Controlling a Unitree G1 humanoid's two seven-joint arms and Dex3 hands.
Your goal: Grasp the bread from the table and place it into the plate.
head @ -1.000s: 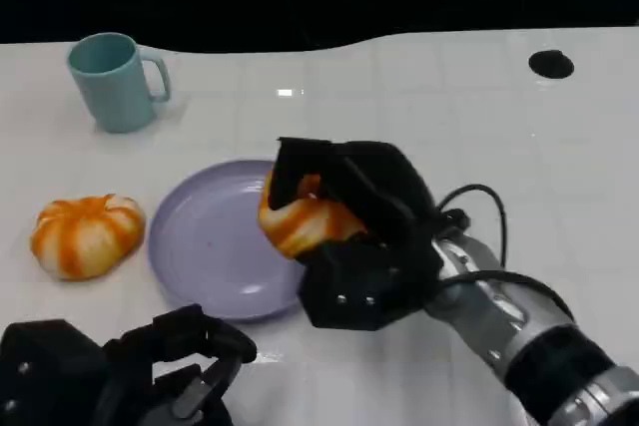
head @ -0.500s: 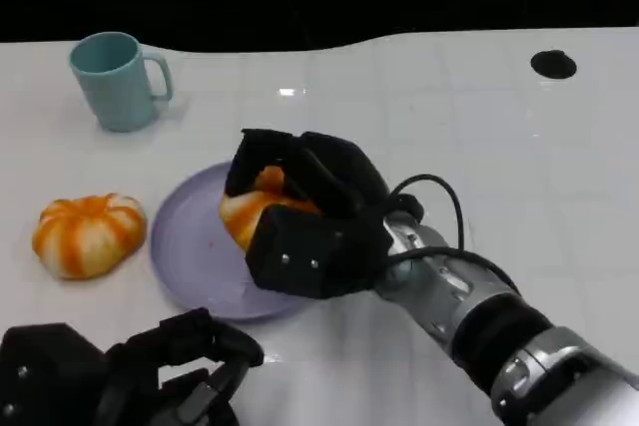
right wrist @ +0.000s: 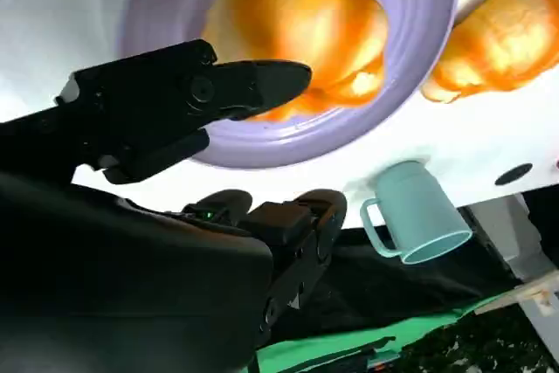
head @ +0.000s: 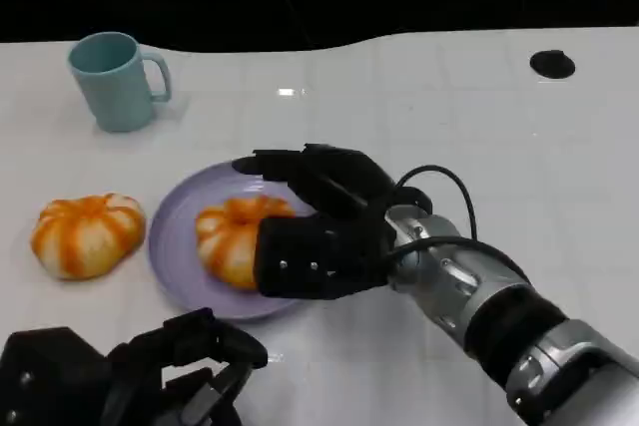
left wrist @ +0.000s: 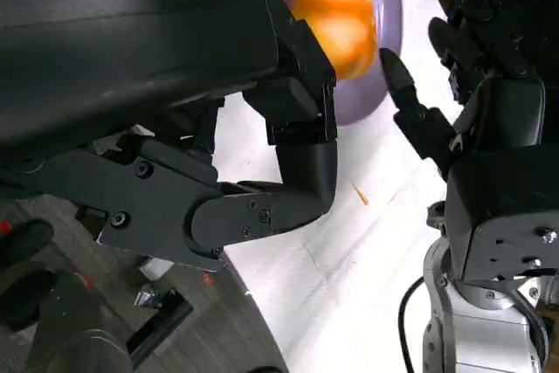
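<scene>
**Operator:** I confirm the bread [head: 237, 237] lies in the plate [head: 175, 236], left of centre on the white table [head: 449, 117]. My right hand [head: 319, 226] hovers just beside the bread on its right, fingers [head: 300, 167] spread wide and arched over the far rim of the plate. I see no grip on the bread; the hand holds nothing.

**Supervisor:** Cross-check with the wrist cameras?

**Operator:** The right wrist view agrees: the bread [right wrist: 301, 28] sits inside the plate [right wrist: 419, 67], and the fingers [right wrist: 218, 89] extend across it, apart from one another. The left wrist view shows part of the bread [left wrist: 336, 15] on the plate [left wrist: 389, 50], with the right hand [left wrist: 476, 85] beside it, fingers open.

**Supervisor:** Status of the left hand?

**Operator:** My left hand [head: 120, 371] is low at the near edge of the table, in front of the plate and apart from it. Its fingers [head: 215, 341] are curled inward with nothing between them. The left wrist view shows the same hand [left wrist: 262, 155] bent in, holding nothing.

**Supervisor:** Other items on the table?

**Operator:** A second bread [head: 87, 234] lies on the table just left of the plate, not touching it. A teal mug [head: 115, 80] stands upright at the far left, handle to the right. A small black disc [head: 552, 64] sits at the far right.
</scene>
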